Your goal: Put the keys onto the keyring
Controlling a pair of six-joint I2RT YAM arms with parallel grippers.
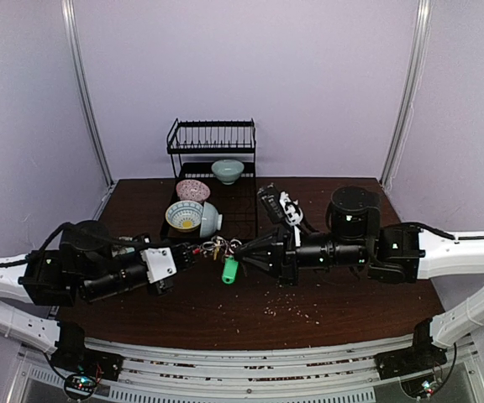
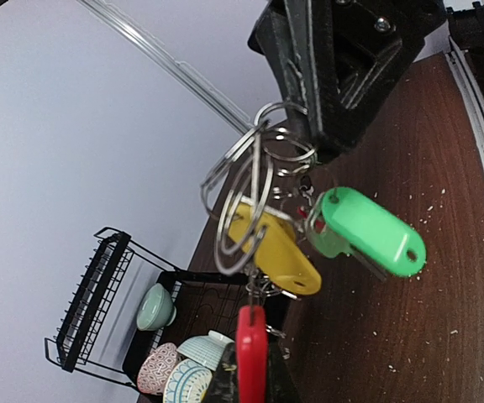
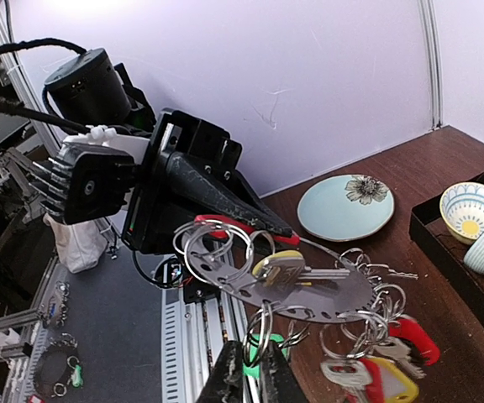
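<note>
Both arms meet just in front of the dish rack [image 1: 213, 159]. The keyring [image 1: 218, 248] hangs between them there, clear of the rack. The left gripper [image 1: 193, 252] is pinched tight on its red strap [image 2: 252, 344]. The right gripper [image 1: 244, 250] has its fingers drawn together on a wire loop, and the green tag [image 2: 368, 231] dangles below.

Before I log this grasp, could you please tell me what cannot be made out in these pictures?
Top view: the keyring is too small to tell its rings apart.
Left wrist view: the right gripper hides with its own black body whether it grips a ring.
Right wrist view: the bottom edge cuts off all but that gripper's fingertips.
</note>
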